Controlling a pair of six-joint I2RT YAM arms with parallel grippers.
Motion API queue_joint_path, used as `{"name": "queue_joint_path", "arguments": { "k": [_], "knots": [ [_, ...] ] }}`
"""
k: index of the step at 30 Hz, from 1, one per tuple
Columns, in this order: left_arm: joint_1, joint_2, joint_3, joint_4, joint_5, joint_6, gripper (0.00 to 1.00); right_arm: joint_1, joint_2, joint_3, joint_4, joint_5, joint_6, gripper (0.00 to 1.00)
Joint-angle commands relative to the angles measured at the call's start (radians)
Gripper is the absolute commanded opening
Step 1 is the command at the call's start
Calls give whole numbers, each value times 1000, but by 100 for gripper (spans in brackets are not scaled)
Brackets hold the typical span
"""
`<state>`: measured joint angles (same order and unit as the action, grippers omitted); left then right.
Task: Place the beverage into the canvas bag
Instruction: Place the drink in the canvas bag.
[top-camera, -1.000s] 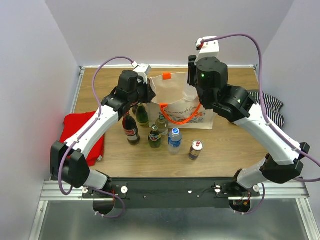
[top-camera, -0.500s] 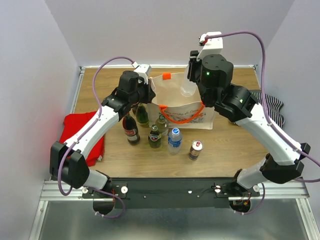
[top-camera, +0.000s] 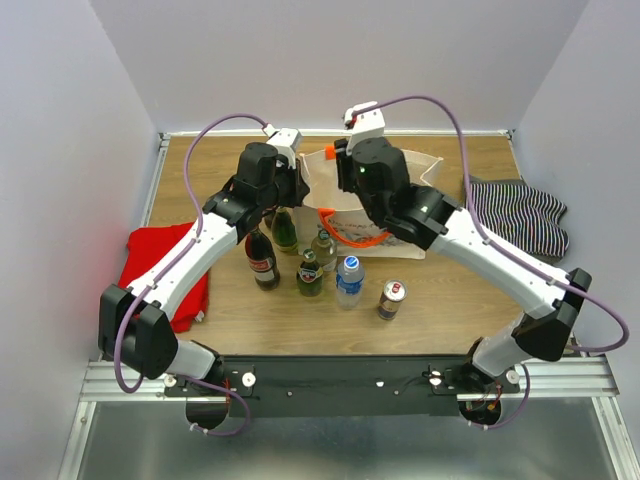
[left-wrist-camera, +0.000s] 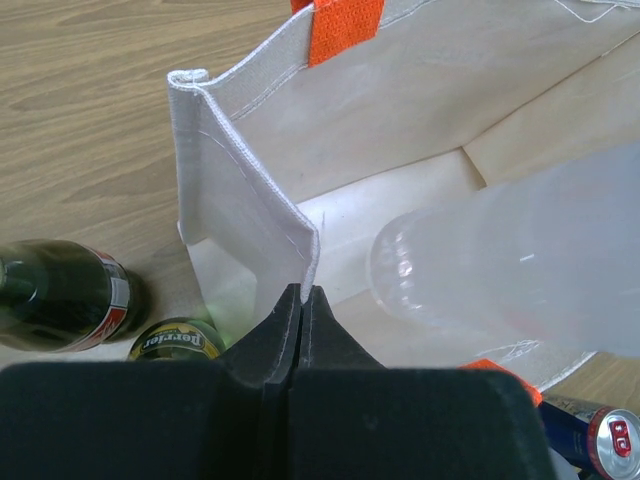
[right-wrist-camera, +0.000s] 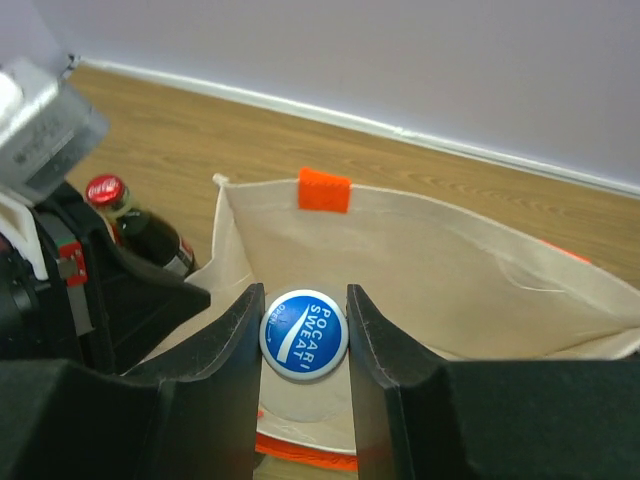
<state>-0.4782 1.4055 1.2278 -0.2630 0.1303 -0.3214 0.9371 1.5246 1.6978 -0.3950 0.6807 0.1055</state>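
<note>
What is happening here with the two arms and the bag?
The left claw pinches the rim of the bag and holds it open. The right claw grips a Pocari Sweat bottle at its cap end, and the bottle hangs down into the bag's mouth. The bottle is not yet released, so the placing is under way but not done.

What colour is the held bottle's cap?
The cap is blue with white lettering, clearest in the right wrist view.

Red cloth (top-camera: 150, 250) table (top-camera: 450, 290) left edge; striped cloth (top-camera: 520, 210) right.
</note>
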Motion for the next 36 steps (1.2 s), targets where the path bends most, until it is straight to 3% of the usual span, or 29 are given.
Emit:
{"name": "queue_joint_path", "arguments": {
  "k": [1, 9, 19, 36],
  "knots": [
    [-3, -25, -13, -10, -35, 13, 0, 5, -4, -94, 289, -75, 13, 1],
    [-4, -28, -7, -25, -31, 5, 0, -18, 14, -231, 472, -127, 26, 1],
    [-5, -42, -11, -33, -24, 1, 0, -54, 101, -285, 651, -122, 14, 1],
    [-5, -46, -24, -38, -14, 5, 0, -110, 227, -285, 754, -162, 20, 1]
  ]
}}
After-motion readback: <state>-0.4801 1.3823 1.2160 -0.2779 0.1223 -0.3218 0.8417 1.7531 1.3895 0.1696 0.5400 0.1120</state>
